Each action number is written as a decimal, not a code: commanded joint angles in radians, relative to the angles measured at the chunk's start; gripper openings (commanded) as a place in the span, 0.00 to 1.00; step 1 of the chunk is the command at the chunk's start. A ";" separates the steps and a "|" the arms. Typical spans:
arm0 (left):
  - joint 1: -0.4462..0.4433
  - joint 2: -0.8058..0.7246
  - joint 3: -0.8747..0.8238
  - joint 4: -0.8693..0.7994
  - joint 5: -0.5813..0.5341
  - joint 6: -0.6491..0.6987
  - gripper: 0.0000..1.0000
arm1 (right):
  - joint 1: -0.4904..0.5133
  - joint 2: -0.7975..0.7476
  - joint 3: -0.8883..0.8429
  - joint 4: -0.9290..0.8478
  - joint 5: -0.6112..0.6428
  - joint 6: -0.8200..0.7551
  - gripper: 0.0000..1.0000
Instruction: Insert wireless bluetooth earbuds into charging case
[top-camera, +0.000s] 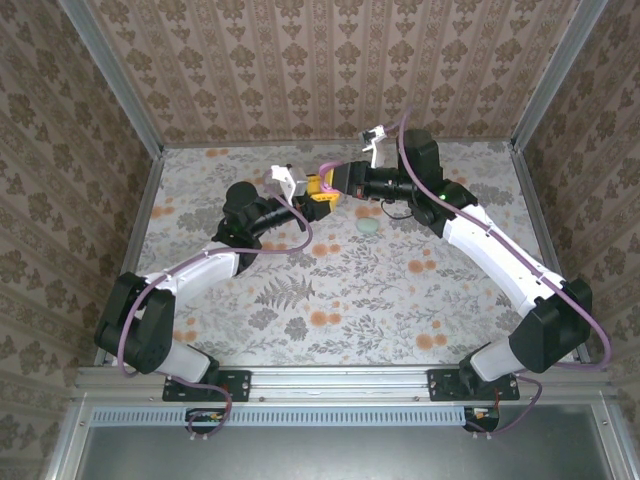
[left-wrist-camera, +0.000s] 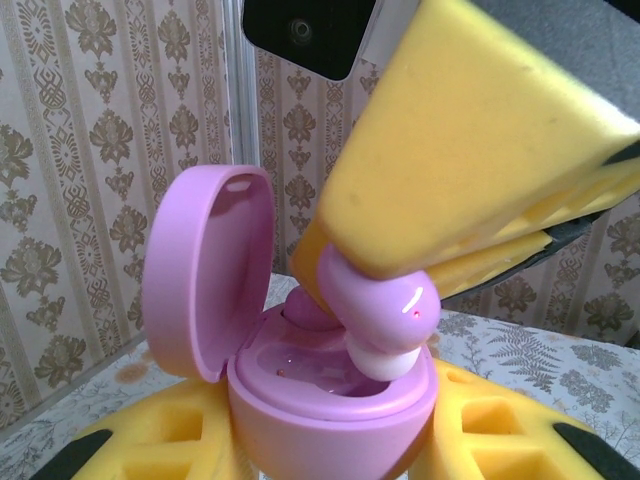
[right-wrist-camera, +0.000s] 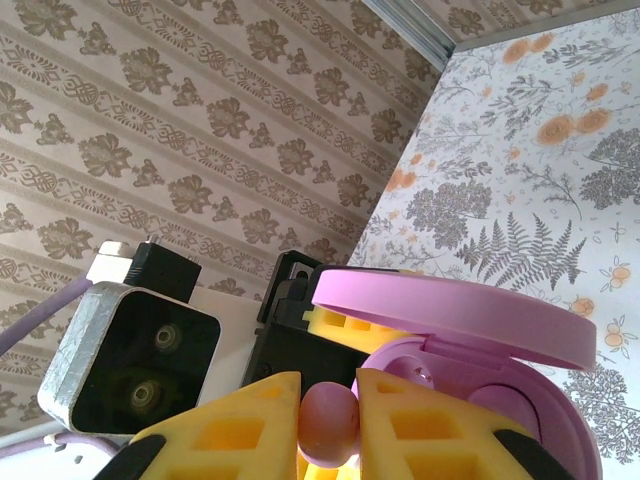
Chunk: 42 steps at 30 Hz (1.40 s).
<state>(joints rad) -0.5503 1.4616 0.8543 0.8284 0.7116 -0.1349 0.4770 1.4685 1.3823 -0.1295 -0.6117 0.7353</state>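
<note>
Boxed-in cell: table covered in a pale cloth printed with grey ferns and orange blossoms, three walls papered in brown-and-cream damask wallpaper, bare aluminium posts at the back corners, an aluminium rail along the near edge where the two arm bases are bolted. Both arms reach in and meet over the far middle of the table, held up off the cloth. Left fingers, yellow with cut-out pockets, are clenched on the lower half of the pink charging case, one on either side. The case stands upright, its lid swung open and standing up on the hinge side. Right fingers, the same yellow, come in from the opposite side and from above, pinched tight on the pink earbud. The bud sits between their tips, a glossy pink body with a paler tip pointing down. That tip is at the mouth of the case's hollow, just inside the rim by the look of it; whether it touches the bottom I cannot tell. From the right wrist the open lid reads as a flat pink disc over the case body, with the left arm's camera block beside it against the wallpaper. On the cloth a mint oval case lies on its own, near the meeting fingers on the right arm's side, touching nothing
</note>
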 joint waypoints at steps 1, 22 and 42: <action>-0.008 -0.013 0.032 0.013 0.019 0.016 0.27 | 0.009 0.002 0.026 0.028 0.017 -0.008 0.21; -0.008 -0.009 0.031 0.022 0.012 0.011 0.27 | 0.014 0.010 0.028 0.010 0.060 -0.017 0.21; -0.008 -0.021 0.031 0.030 0.001 0.004 0.27 | 0.054 0.025 0.075 -0.145 0.175 -0.127 0.23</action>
<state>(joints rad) -0.5503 1.4616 0.8543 0.8040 0.7074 -0.1352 0.5247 1.4899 1.4342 -0.2153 -0.4774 0.6411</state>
